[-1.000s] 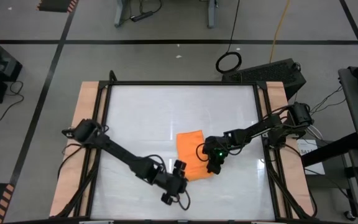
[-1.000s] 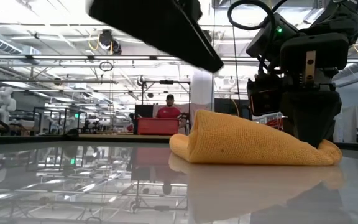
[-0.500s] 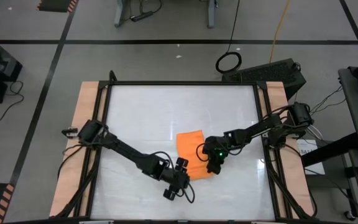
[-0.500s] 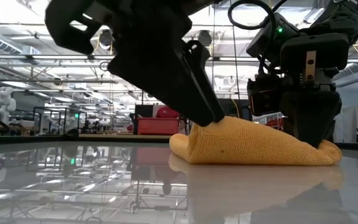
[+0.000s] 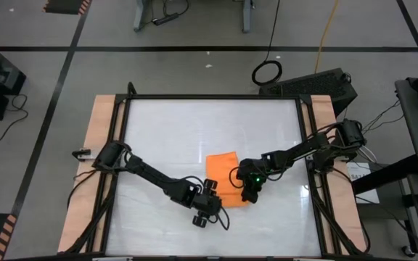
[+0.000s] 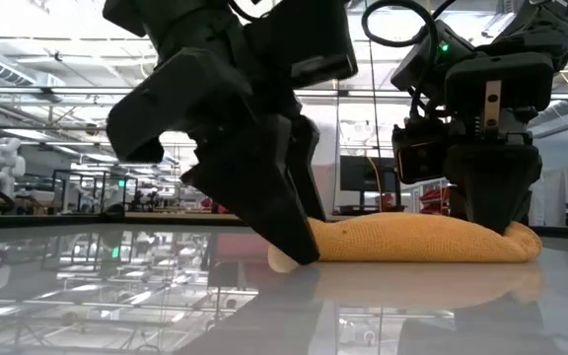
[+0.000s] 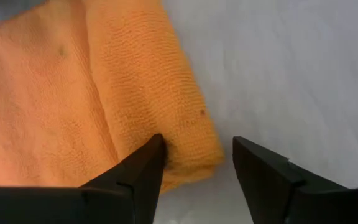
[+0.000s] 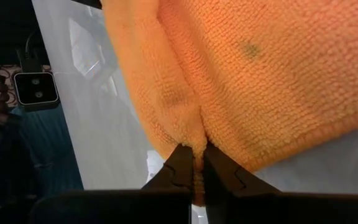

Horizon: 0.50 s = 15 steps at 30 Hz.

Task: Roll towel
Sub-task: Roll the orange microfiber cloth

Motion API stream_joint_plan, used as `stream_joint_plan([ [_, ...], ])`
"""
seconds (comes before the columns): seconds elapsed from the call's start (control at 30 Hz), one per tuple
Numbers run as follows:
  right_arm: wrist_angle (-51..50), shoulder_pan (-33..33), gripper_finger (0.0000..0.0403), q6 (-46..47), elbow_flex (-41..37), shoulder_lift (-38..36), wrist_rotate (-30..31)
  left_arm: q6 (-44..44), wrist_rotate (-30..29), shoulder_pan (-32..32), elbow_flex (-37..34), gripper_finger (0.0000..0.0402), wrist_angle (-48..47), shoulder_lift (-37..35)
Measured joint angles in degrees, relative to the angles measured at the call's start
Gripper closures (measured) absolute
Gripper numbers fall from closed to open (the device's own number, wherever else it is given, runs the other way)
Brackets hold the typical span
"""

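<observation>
Right claw [image 8: 194,165] pinched tight on a fold at one edge of the towel [image 5: 223,179], likely anchoring that side so the cloth cannot slide while rolled. Left claw [image 7: 194,163] spread wide, tips down at the opposite rolled corner, straddling it, one finger [image 7: 143,168] touching cloth, probably ready to grip. Towel partly rolled on the table [image 5: 173,130], lying between both claws near mid-front.

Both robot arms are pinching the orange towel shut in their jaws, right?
Not quite. Only the right gripper is shut on the orange towel. The left wrist view shows the left gripper with its jaws open around the towel's corner.
</observation>
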Motion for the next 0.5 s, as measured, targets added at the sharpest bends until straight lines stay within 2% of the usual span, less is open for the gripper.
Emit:
stream_joint_plan([
  [0.17,-0.70,0.02,0.0375,-2.34,-0.21,-1.53,0.81,-2.83,0.67,0.56,0.10,0.0268,0.68,0.77],
  [0.37,-4.59,-0.01,0.0282,-8.52,-0.25,-7.40,6.08,-3.27,0.66,0.93,0.11,0.0380,0.69,0.84],
  [0.5,-6.98,1.32,0.0220,-15.52,-0.23,-13.10,9.32,-4.92,0.66,0.92,0.09,0.0383,0.66,0.84],
])
